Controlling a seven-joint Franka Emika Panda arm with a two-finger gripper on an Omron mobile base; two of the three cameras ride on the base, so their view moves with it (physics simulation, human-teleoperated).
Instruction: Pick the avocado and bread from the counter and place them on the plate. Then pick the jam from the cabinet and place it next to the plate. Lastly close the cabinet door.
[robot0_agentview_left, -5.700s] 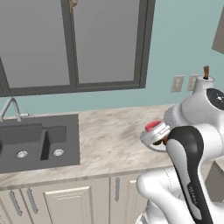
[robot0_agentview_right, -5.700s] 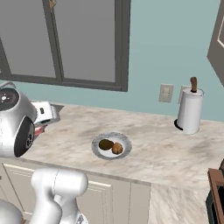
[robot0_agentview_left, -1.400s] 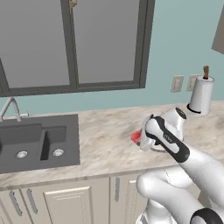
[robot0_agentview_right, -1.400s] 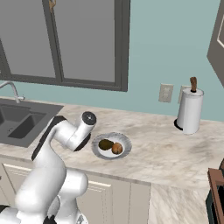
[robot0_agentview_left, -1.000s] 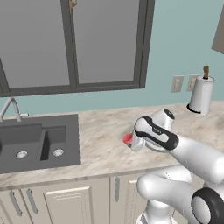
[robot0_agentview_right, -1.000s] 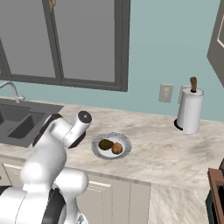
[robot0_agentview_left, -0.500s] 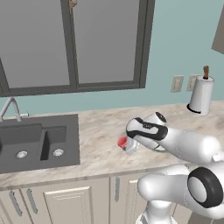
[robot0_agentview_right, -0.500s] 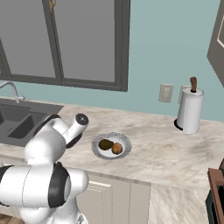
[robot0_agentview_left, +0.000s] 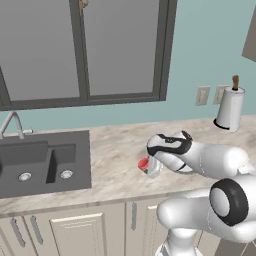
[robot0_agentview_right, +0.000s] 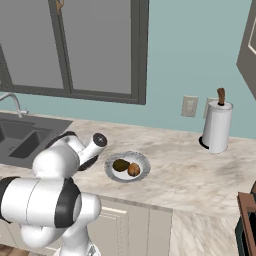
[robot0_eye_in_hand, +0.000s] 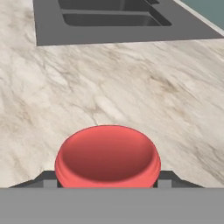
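Counter (robot0_agentview_left: 117, 150): beige marbled worktop running under the window (robot0_agentview_left: 85, 47). Dark grey sink (robot0_agentview_left: 42, 162) set into it at the left end.

Arm reaches low across the counter from the right of the left base view. Gripper (robot0_agentview_left: 151, 166) sits between sink and plate, just above the stone.

Paper towel roll (robot0_agentview_right: 216, 126) stands upright at the back of the counter, well apart from the plate.

Plate (robot0_agentview_right: 112, 170): flat on the counter, just beside the arm's wrist in the right base view. It carries the avocado (robot0_agentview_right: 120, 165) and the bread (robot0_agentview_right: 133, 170), touching or nearly so, avocado to the left.

Jam (robot0_eye_in_hand: 107, 158): clamped between the two fingers, red top facing the hand camera, jar tipped sideways in the left base view. Whether it touches the counter, cannot tell.
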